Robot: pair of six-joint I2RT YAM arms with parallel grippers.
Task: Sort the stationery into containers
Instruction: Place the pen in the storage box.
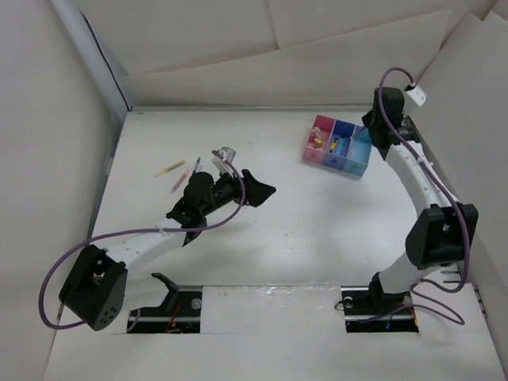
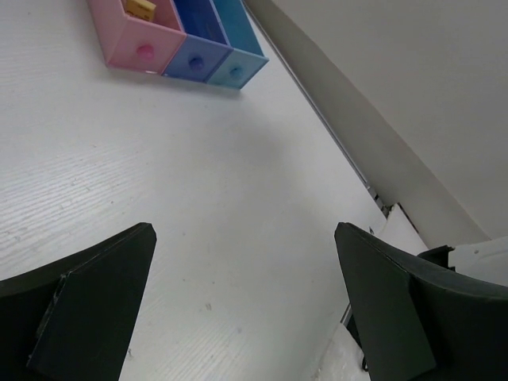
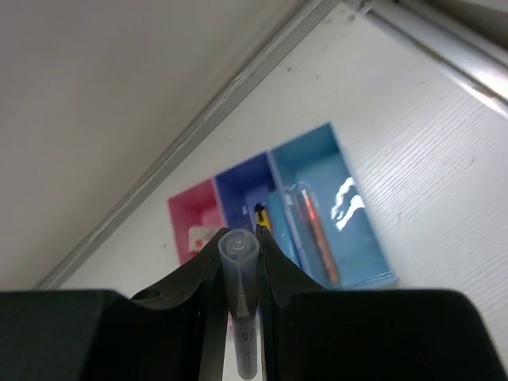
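One table (image 1: 317, 230). The left gripper (image 2: 244, 232), near centre, is spread wide and empty. The right gripper (image 3: 240, 248) is clamped on one clear-capped pen (image 3: 240, 270) above the containers (image 1: 335, 163), three joined bins at 1 o'clock. Three loose pens (image 1: 179, 180) lie at 10 o'clock.

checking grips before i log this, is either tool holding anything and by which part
The right tool pinches a pen near its clear rounded end. The left tool is open and holds nothing.
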